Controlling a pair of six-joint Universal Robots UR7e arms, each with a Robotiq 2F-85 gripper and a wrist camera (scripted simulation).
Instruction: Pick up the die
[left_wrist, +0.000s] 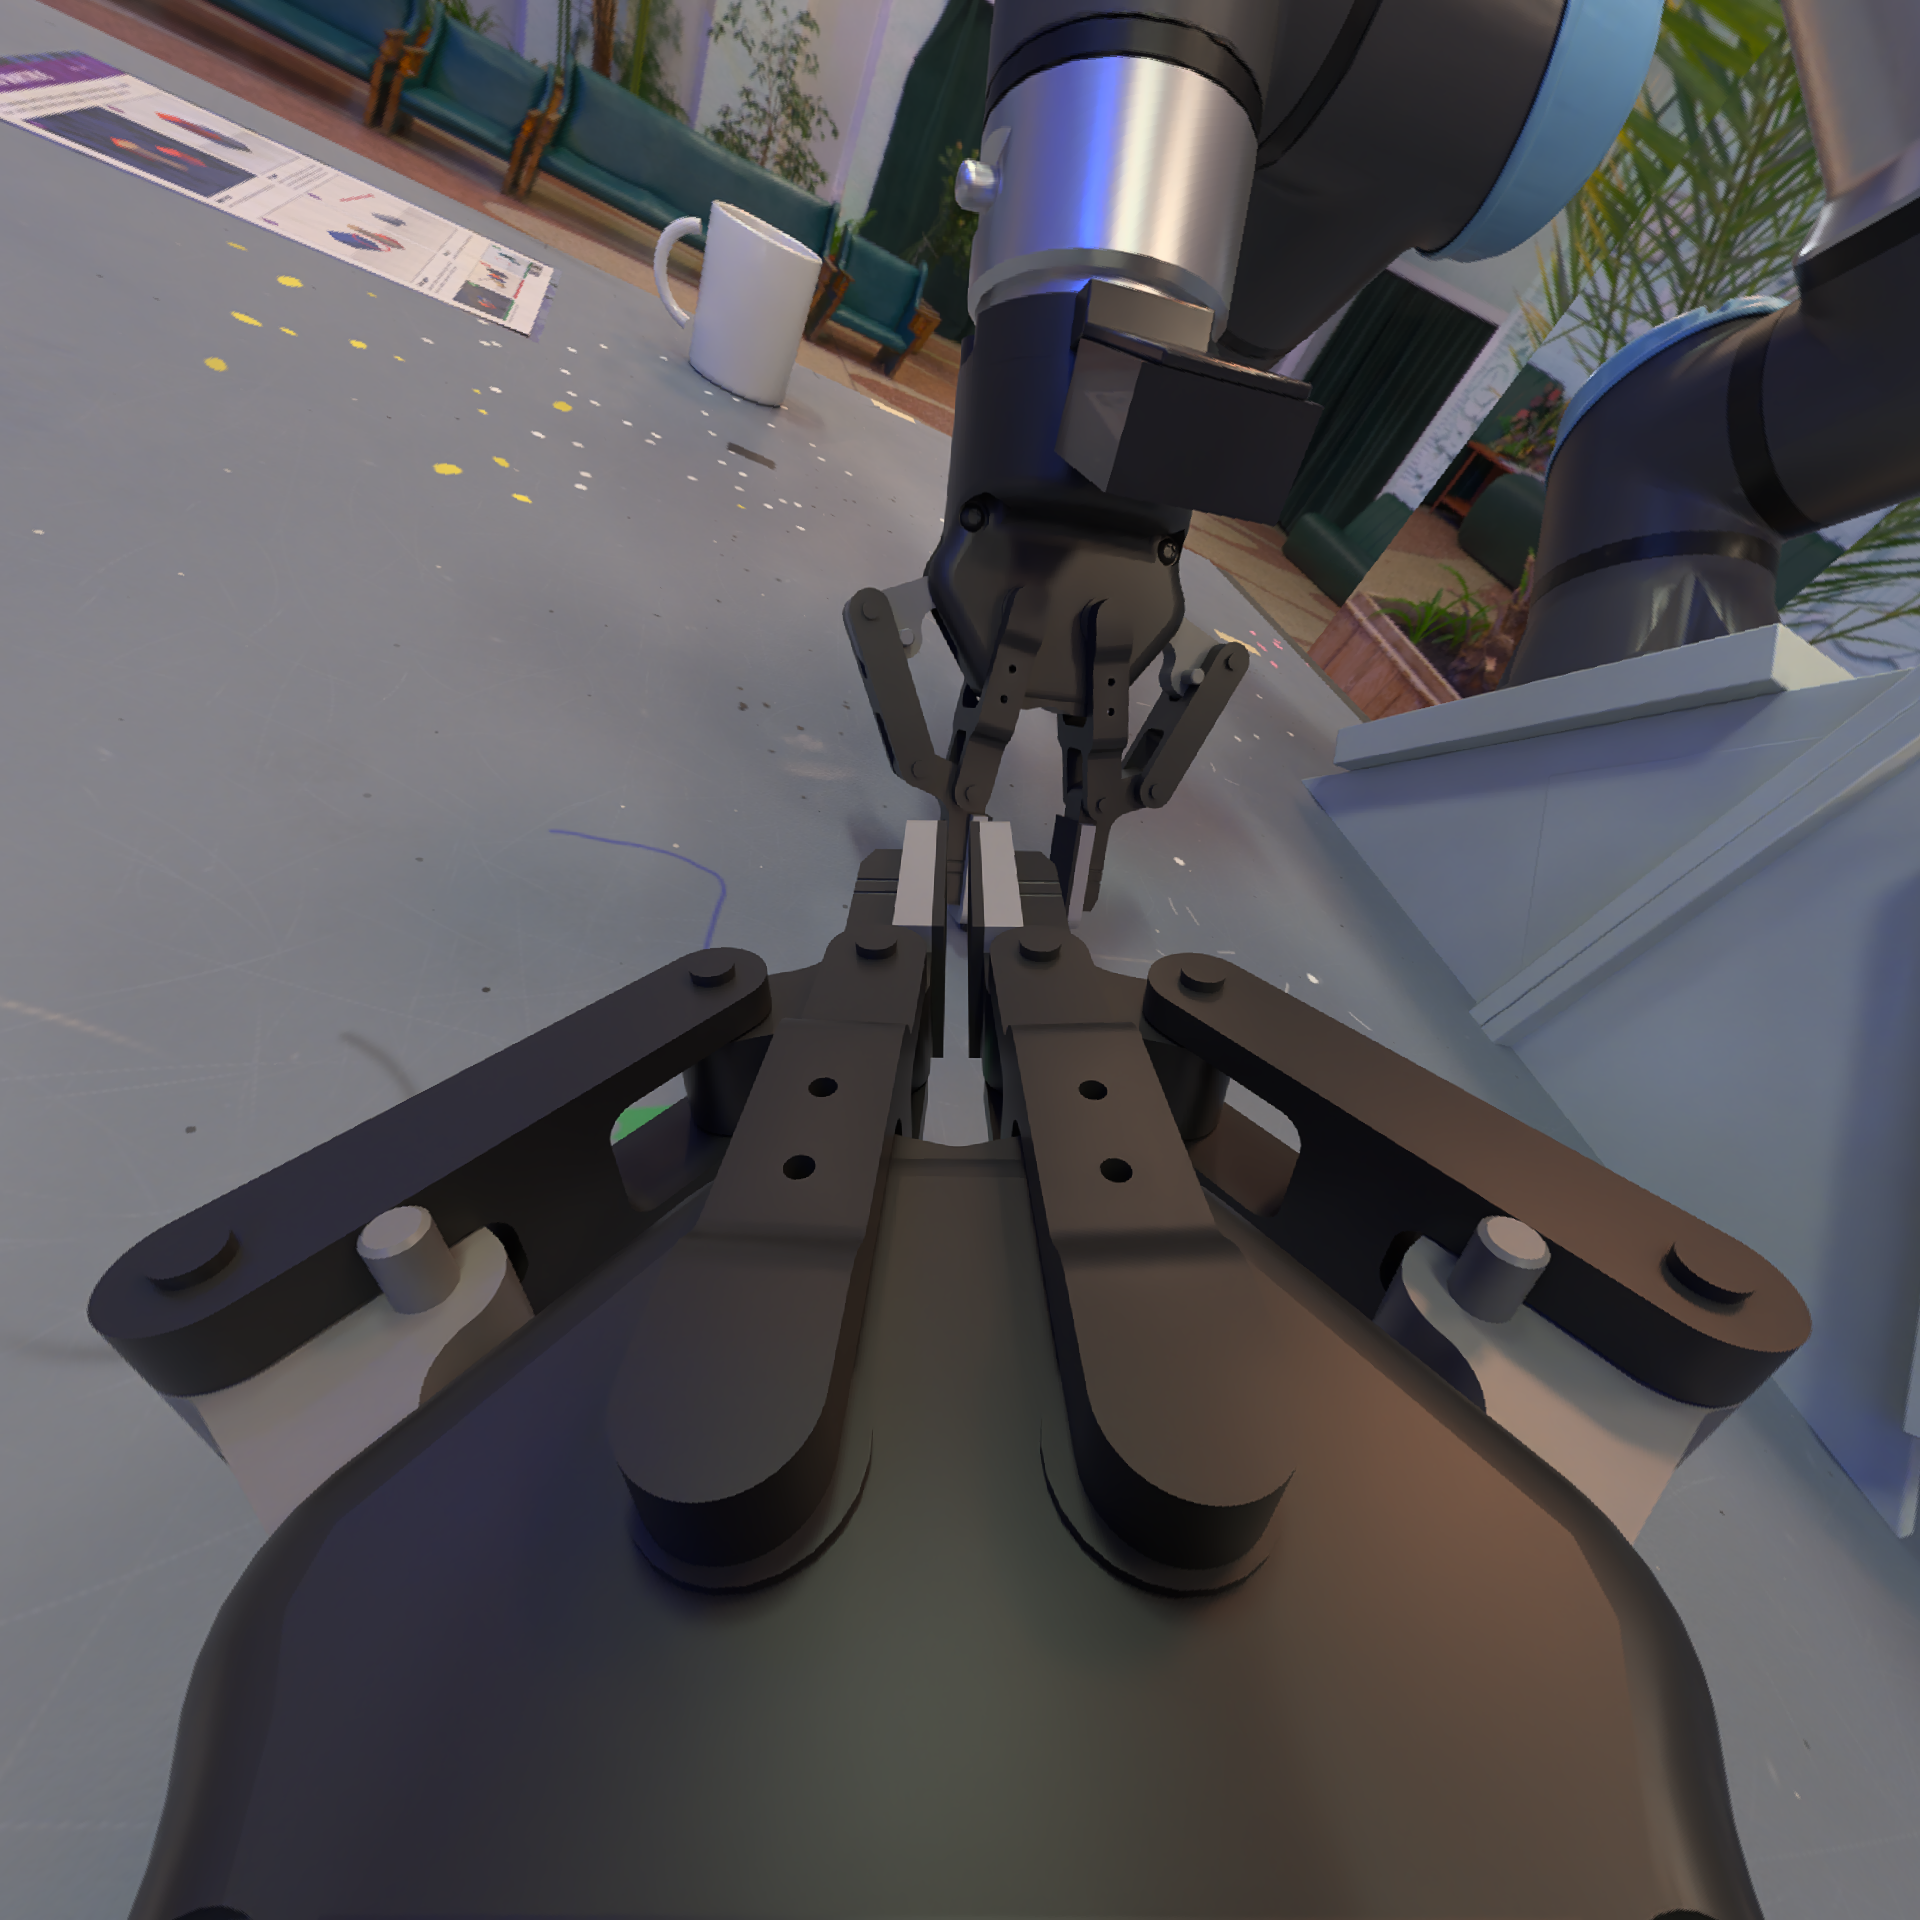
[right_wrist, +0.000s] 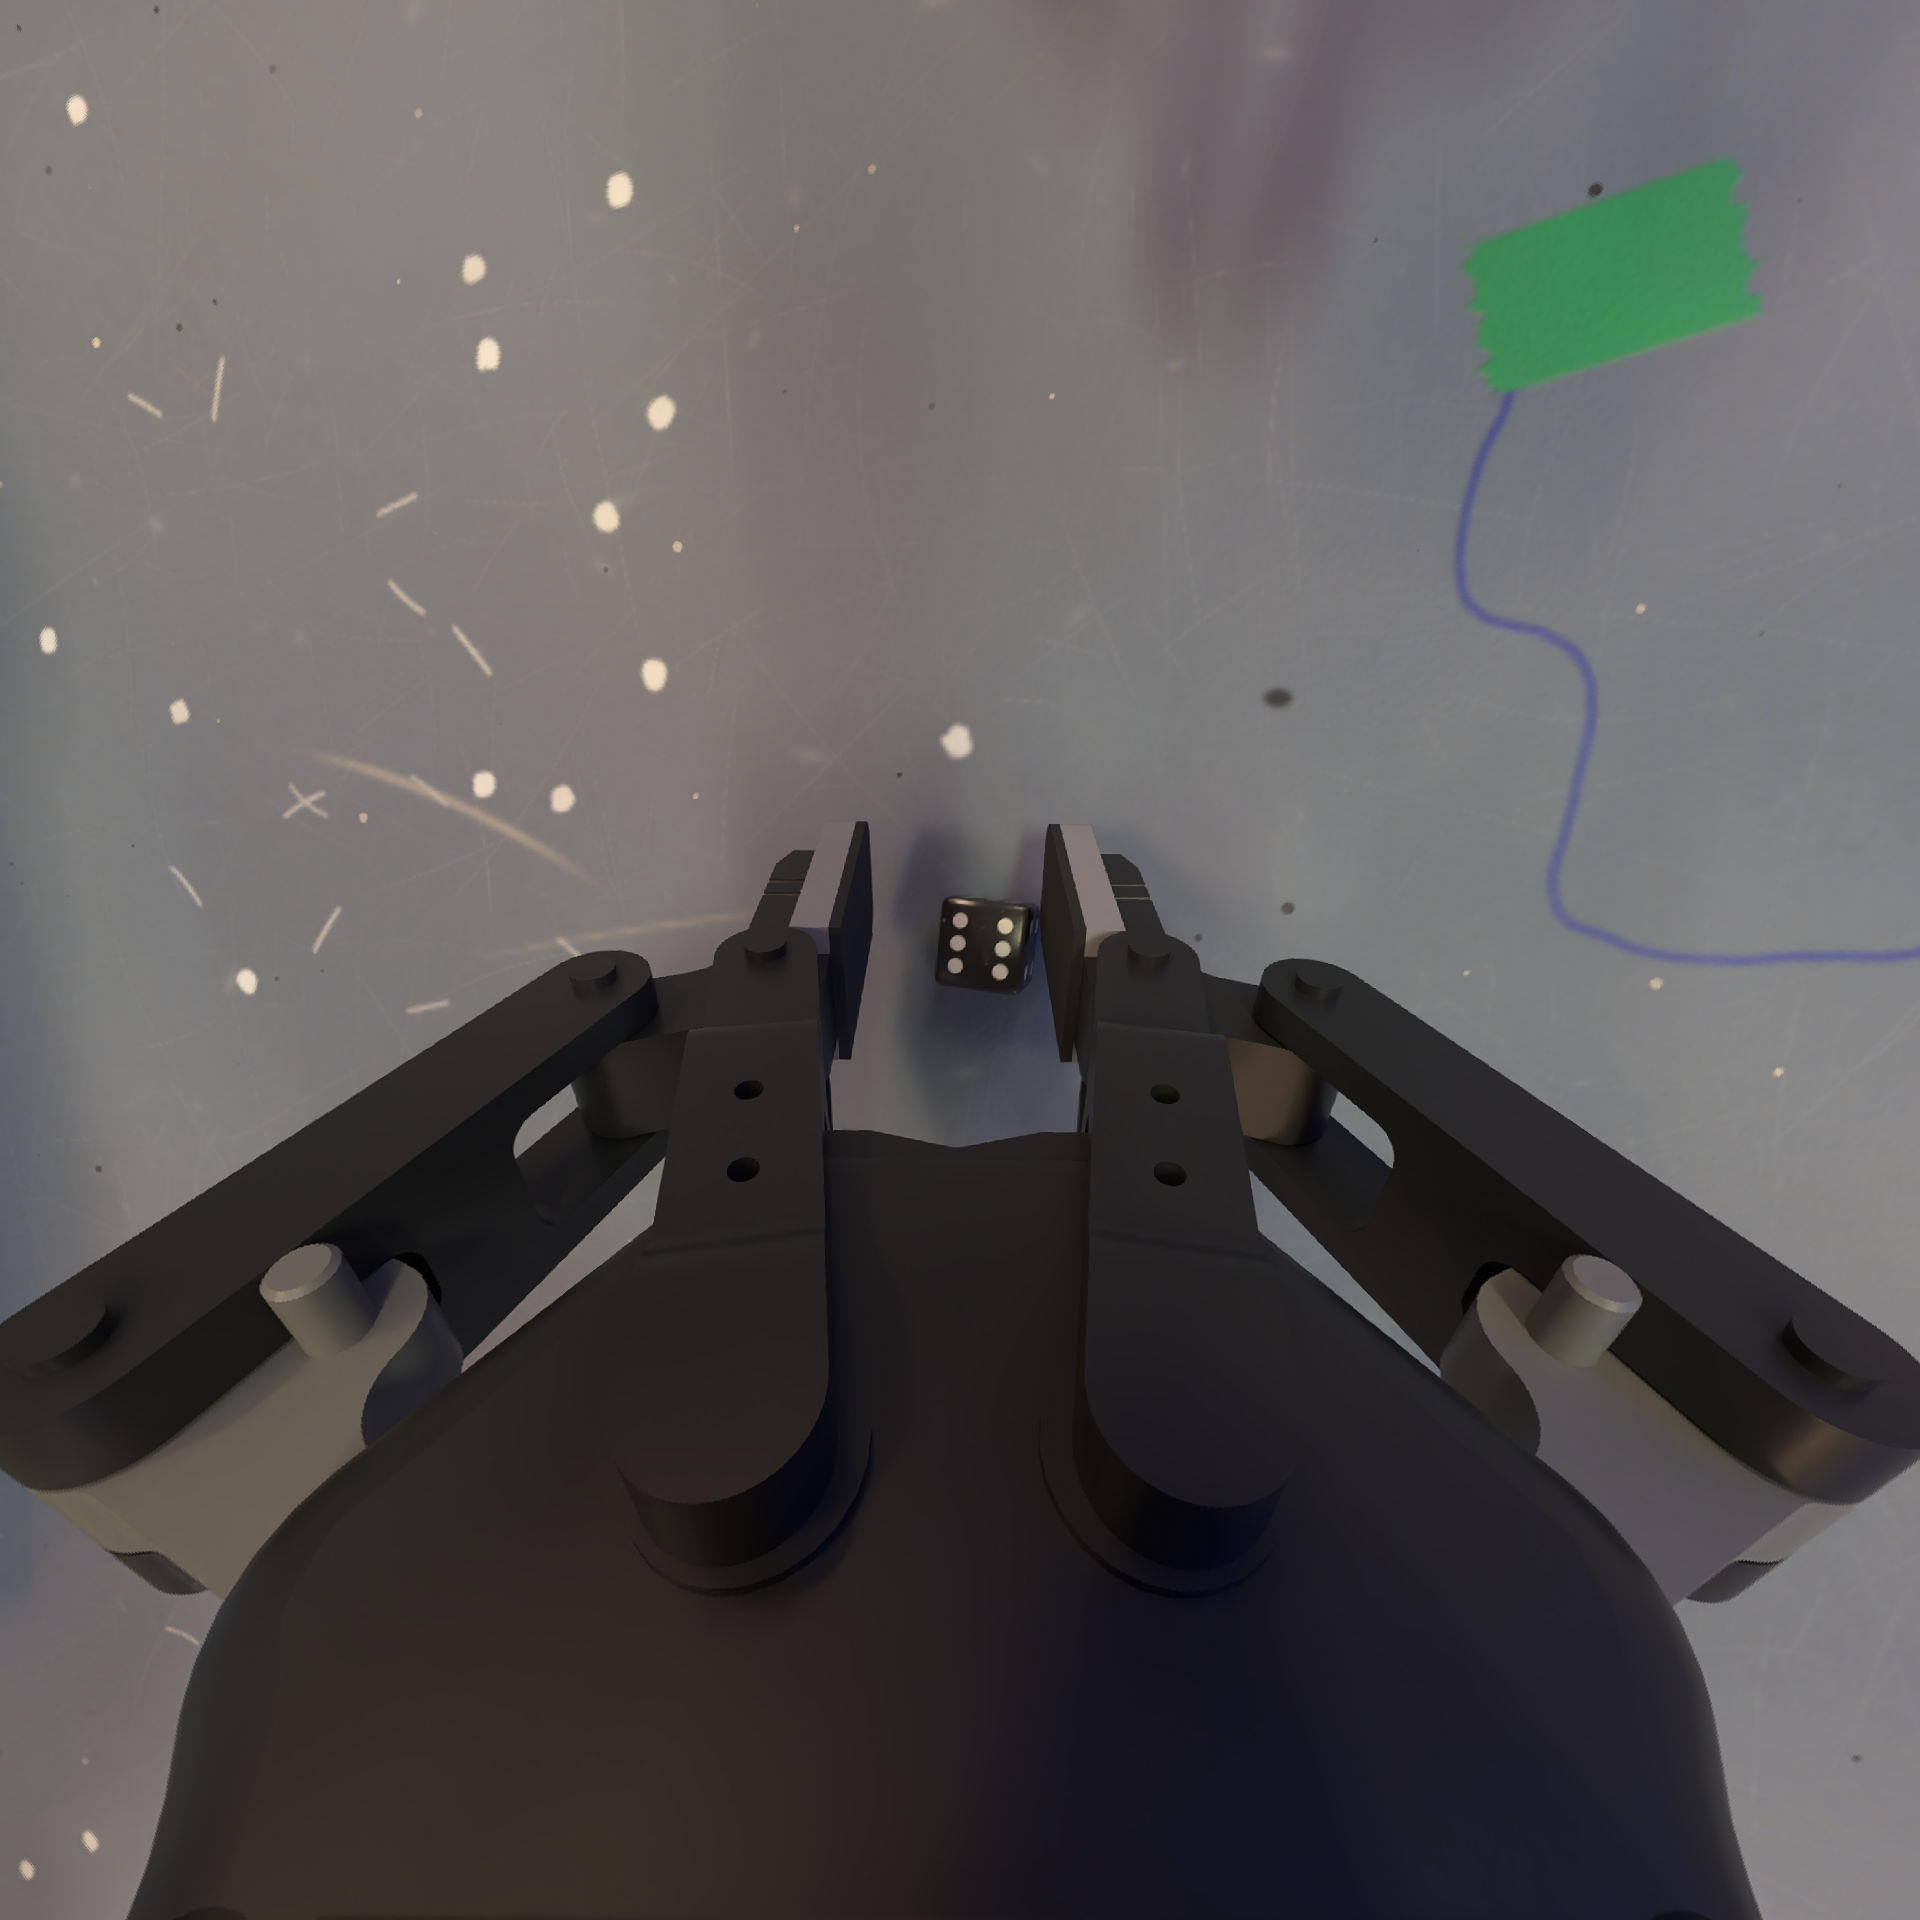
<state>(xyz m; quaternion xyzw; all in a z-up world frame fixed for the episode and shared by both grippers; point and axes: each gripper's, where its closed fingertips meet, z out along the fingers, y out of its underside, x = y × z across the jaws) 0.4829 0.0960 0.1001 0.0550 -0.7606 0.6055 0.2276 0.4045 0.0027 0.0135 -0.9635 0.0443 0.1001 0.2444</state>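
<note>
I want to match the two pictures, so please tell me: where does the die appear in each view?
Left wrist view: the die is not visible; the left gripper hides the spot under the right gripper.
Right wrist view: the die lies on the table, lower centre, between the open fingers of the right gripper.
Shared landmark: the blue line.

Between the right claw's (right_wrist: 957, 940) dark fingers sits a black die (right_wrist: 984, 944) with white pips. Ahead and to its right lies green tape (right_wrist: 1612, 276), trailing a blue scribble (right_wrist: 1527, 665) (thin, wavy). The grey table (right_wrist: 1143, 520) is flecked white.
</note>
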